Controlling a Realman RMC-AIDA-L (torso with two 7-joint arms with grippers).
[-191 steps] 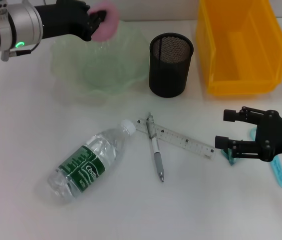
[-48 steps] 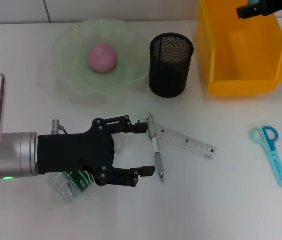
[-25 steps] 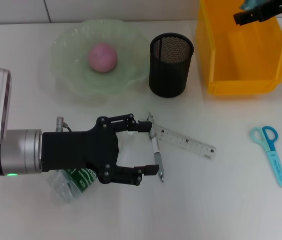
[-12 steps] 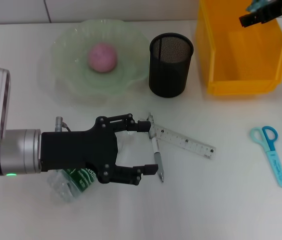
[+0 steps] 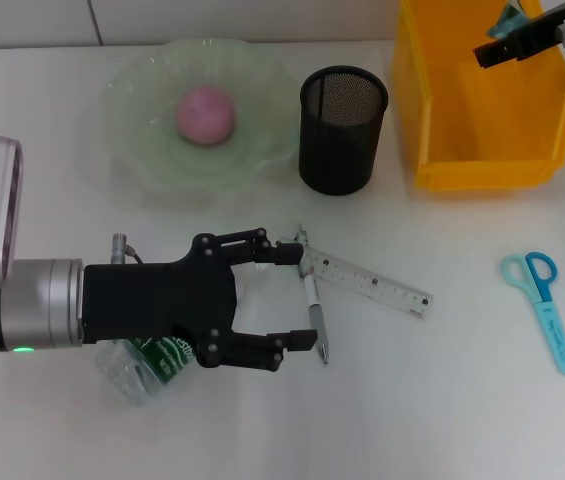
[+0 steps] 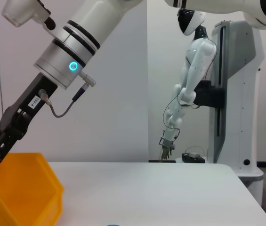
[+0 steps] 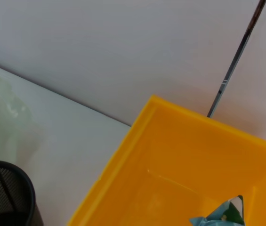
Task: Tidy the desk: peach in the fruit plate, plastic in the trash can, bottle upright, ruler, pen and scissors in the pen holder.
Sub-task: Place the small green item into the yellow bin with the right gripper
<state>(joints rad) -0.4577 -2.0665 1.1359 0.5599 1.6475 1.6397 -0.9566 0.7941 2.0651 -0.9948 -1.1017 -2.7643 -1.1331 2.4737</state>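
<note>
The pink peach (image 5: 205, 113) lies in the pale green fruit plate (image 5: 137, 95). My left gripper (image 5: 292, 295) is open and low over the lying bottle (image 5: 147, 362), its fingers reaching past it to the pen; only the bottle's green-labelled base shows. My right gripper (image 5: 497, 42) is over the yellow trash can (image 5: 482, 165), shut on a teal scrap of plastic (image 5: 507, 17); the right wrist view also shows the plastic (image 7: 222, 214) above the trash can (image 7: 137, 160). The ruler (image 5: 367, 283), pen (image 5: 312, 305) and blue scissors (image 5: 544, 310) lie flat. The black mesh pen holder (image 5: 342, 130) stands upright.
The pen and ruler cross right beside my left gripper's fingertips (image 5: 302, 340). The scissors lie alone at the right. The left wrist view shows my right arm (image 6: 62, 61) reaching over the trash can (image 6: 20, 188), with another robot far behind.
The peach went into the plate and my left gripper came down over the bottle. My right gripper carried the plastic from beside the scissors to above the trash can, drifting slightly towards me lately.
</note>
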